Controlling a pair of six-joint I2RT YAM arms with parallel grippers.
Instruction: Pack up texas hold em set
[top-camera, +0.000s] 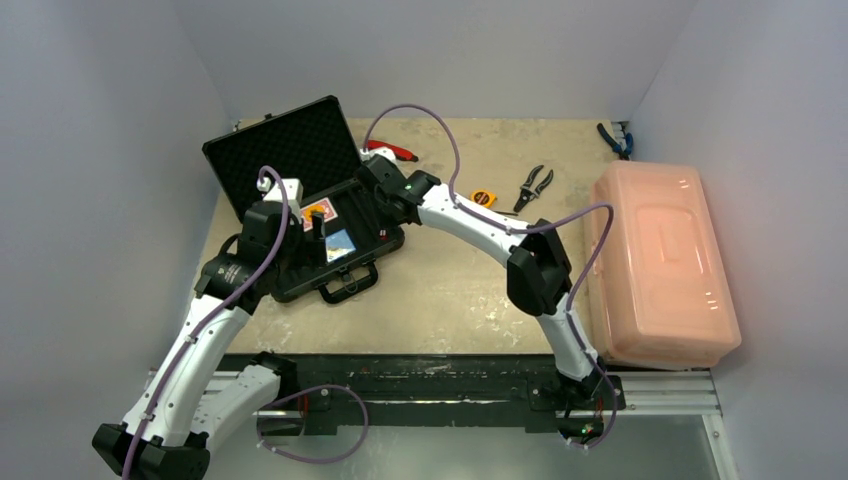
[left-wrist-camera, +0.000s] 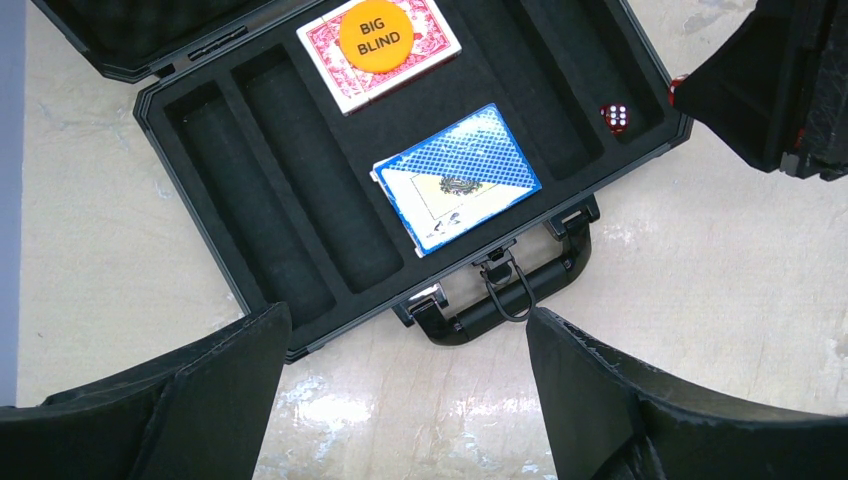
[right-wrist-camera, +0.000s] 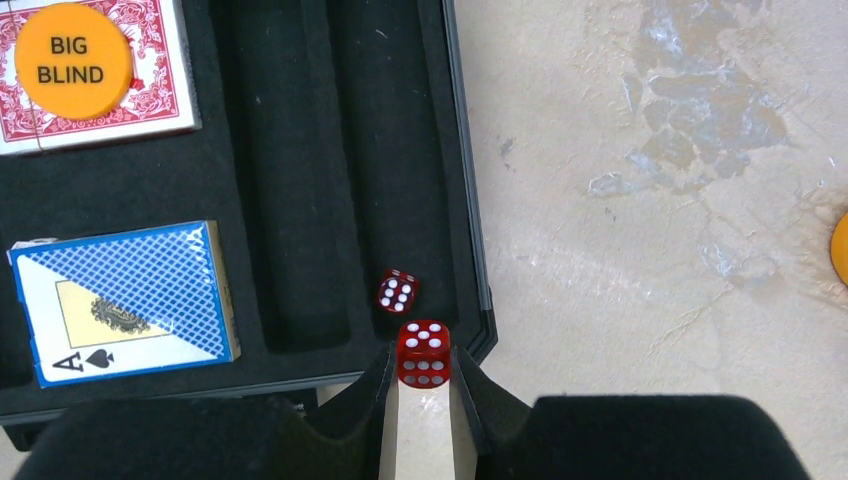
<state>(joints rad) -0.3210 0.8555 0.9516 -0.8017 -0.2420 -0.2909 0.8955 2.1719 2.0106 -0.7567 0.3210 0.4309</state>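
Die (right-wrist-camera: 424, 352) clamped between right fingers (right-wrist-camera: 372, 392), case (right-wrist-camera: 466, 200) slot with its twin (right-wrist-camera: 397, 291) just ahead, left fingers (left-wrist-camera: 225, 385) apart over the handle (left-wrist-camera: 470, 322), and an early release could bounce it off the rim.

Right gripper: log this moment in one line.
right gripper shut on red die | second die in briefcase | left gripper open, empty
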